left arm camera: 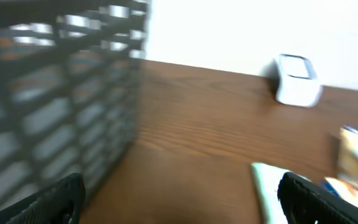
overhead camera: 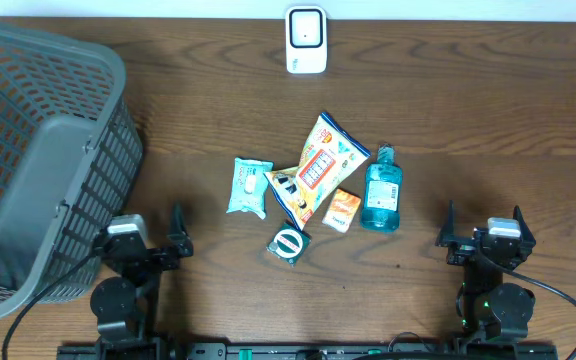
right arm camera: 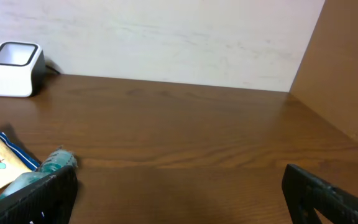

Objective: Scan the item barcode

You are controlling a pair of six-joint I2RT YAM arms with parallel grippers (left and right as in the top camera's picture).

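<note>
Left gripper agape; bag lettering illegible

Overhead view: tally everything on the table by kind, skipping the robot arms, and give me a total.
Gray basket: 1
Barcode scanner: 1
Blue mouthwash bottle: 1
Packets: 4 (teal wipes pack, snack bag, orange packet, green-and-white packet)
Total: 7

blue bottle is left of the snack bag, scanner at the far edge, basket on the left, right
Not quite: the overhead view shows the bottle right of the snack bag, not left. The scanner is at the far edge and the basket on the left, as you said.
</note>
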